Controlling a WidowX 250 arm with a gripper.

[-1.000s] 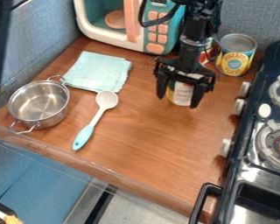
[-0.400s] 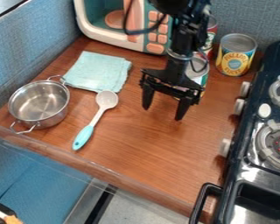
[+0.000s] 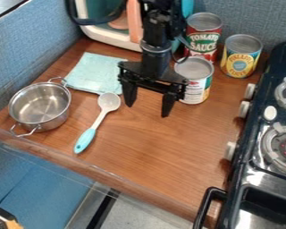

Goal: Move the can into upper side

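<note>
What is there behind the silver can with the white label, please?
Behind the silver can with the white label stands a metal can with a red label. Part of its lower side is covered, so unseen.

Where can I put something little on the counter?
The biggest bare patch of counter is between the spoon and the stove, in front of the tool. A narrow strip lies between spoon and pot. It's crowded at the back, where three cans stand near the microwave.
</note>
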